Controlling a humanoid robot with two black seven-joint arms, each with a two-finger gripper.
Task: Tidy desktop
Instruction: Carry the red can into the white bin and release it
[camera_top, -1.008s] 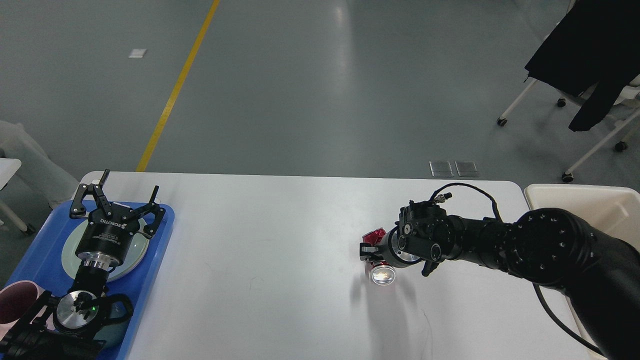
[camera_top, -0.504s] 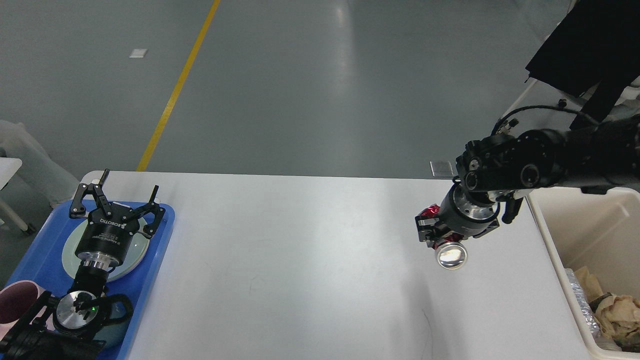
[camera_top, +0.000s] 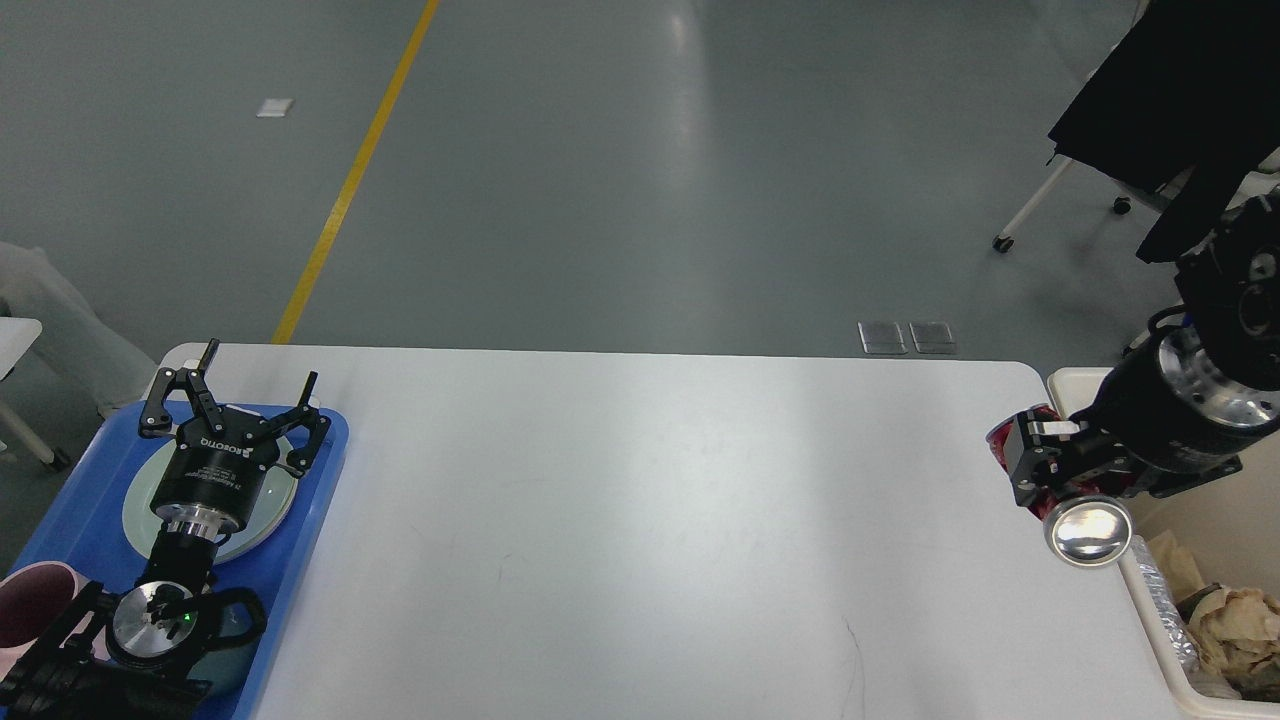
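Note:
The white desktop (camera_top: 640, 520) fills the lower middle of the head view. My right gripper (camera_top: 1045, 470) is shut on a red drink can (camera_top: 1070, 510) with a shiny silver end, and holds it in the air above the desktop's right edge, beside the cream bin (camera_top: 1150, 620). My left gripper (camera_top: 235, 395) is open and empty above a pale round plate (camera_top: 290, 495) on the blue tray (camera_top: 320, 500) at the left.
The cream bin at the right holds crumpled paper (camera_top: 1235, 620) and other rubbish. A pink cup (camera_top: 30, 600) stands at the tray's near left. A chair with a black coat (camera_top: 1170, 100) stands on the floor at the back right.
My right arm has lifted the red can off the desktop's middle right and carried it right, to the edge by the bin. The left arm has not moved.

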